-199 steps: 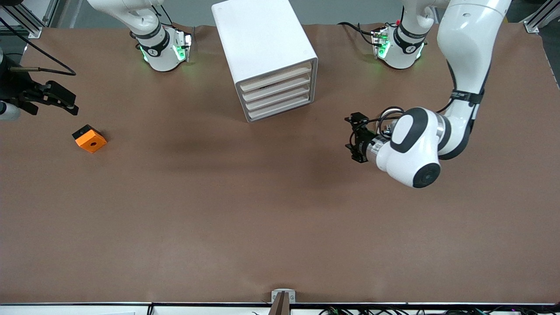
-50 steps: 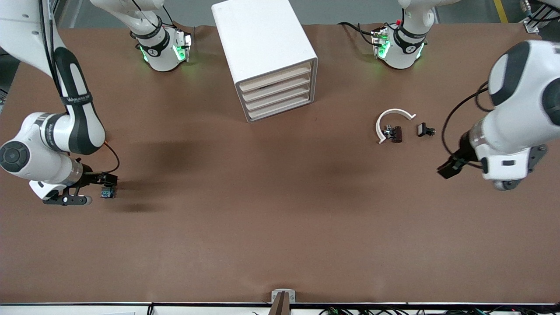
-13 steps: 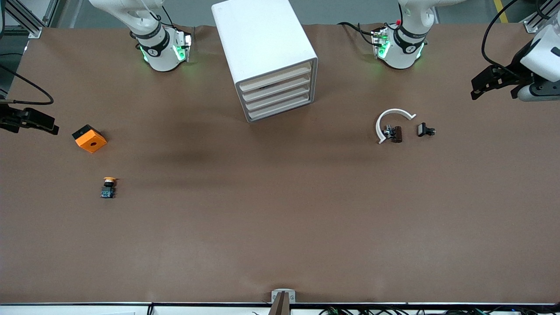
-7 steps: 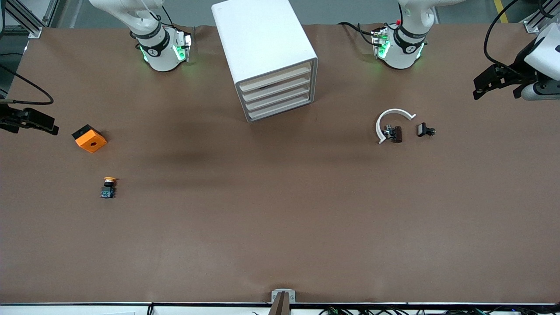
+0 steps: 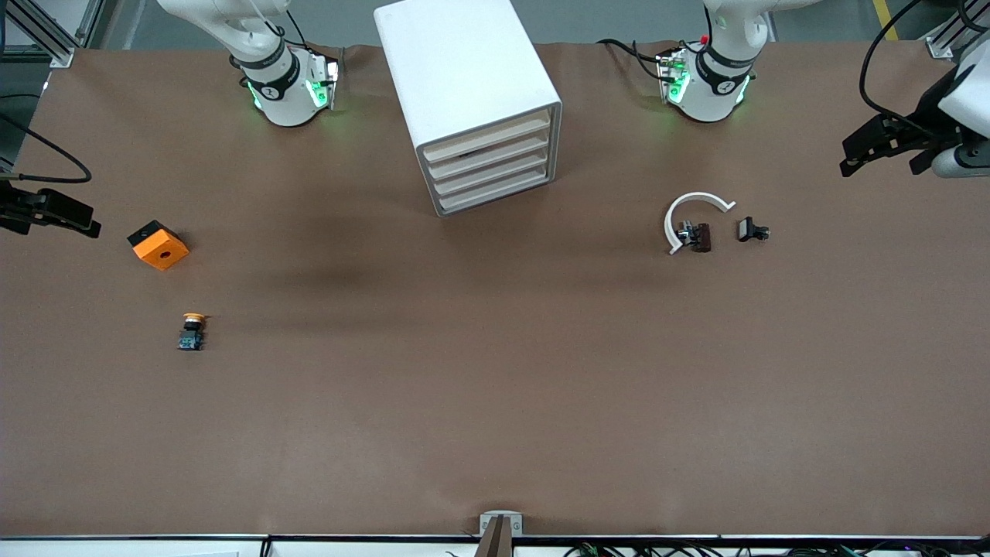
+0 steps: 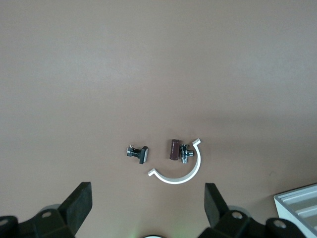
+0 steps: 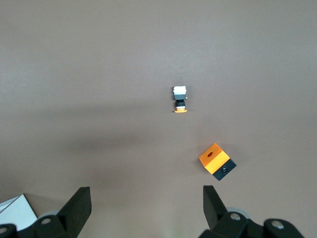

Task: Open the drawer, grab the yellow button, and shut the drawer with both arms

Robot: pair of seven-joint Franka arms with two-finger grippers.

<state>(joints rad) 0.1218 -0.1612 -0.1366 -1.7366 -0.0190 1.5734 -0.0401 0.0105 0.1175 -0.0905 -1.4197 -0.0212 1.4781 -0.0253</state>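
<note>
Now | button on table, well apart from right claw | both claws wide, empty

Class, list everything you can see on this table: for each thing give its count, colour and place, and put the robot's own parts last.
White boxy cabinet: one, four cream drawer fronts all shut, between the arm bases.
Orange square block with a hole: one, toward the right arm's end.
Tiny orange-capped push-button: one, black and blue body, nearer the front camera than the block.
White curved plastic strip: one, toward the left arm's end.
Small dark clip-like parts: two, one inside the strip's curve, one beside it.
Left tool: black, open, empty.
Right tool: black, open, empty.
</note>
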